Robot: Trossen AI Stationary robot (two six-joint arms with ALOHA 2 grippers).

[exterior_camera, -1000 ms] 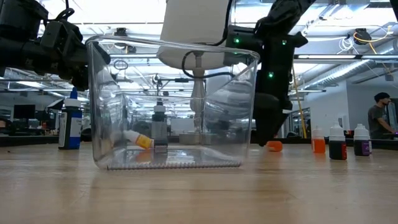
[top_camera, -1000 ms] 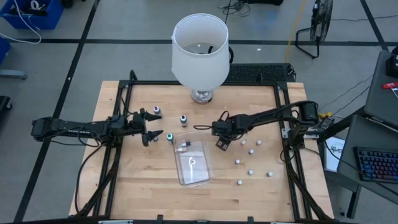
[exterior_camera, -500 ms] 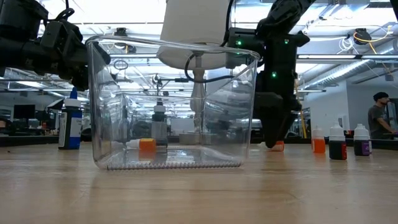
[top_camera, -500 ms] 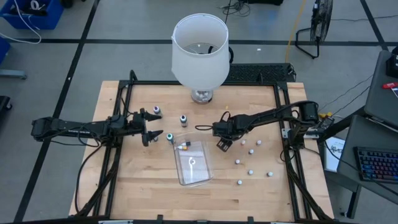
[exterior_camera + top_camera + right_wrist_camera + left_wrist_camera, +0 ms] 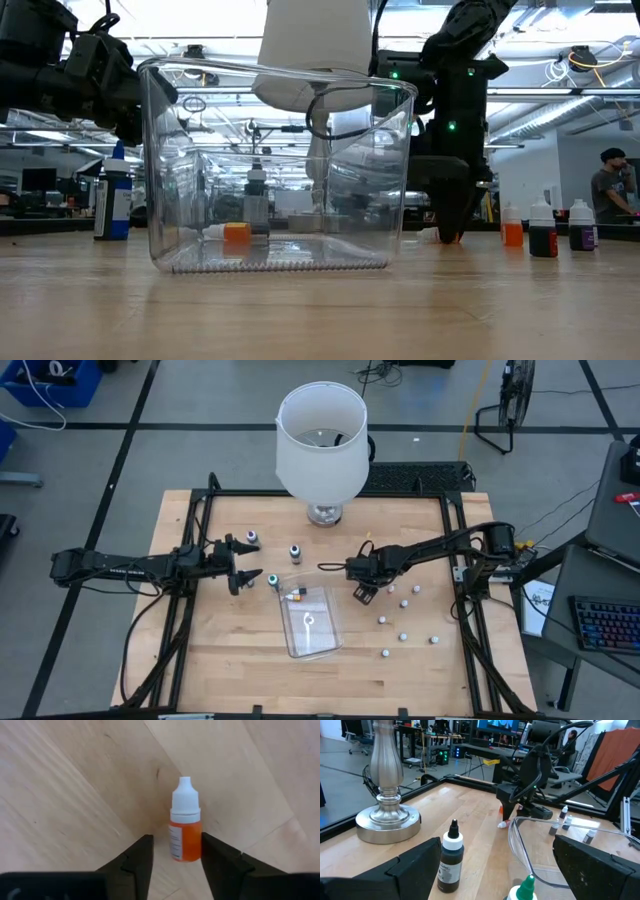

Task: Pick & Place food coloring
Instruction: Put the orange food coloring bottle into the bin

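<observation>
The right gripper [image 5: 172, 857] has its jaws set narrowly either side of an orange bottle [image 5: 185, 829] lying beside the tray [image 5: 325, 640] — only the wrist view shows it: white cap, orange body. The left gripper [image 5: 243, 574] hangs wide open past the tray's other side.

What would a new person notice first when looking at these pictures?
Probably the big white lampshade at the table's far edge, and the clear plastic tray in the middle with an orange bottle lying inside. Just right of the tray, the right gripper straddles an orange bottle with a white cap, while the left gripper waits open near the tray's left.
</observation>
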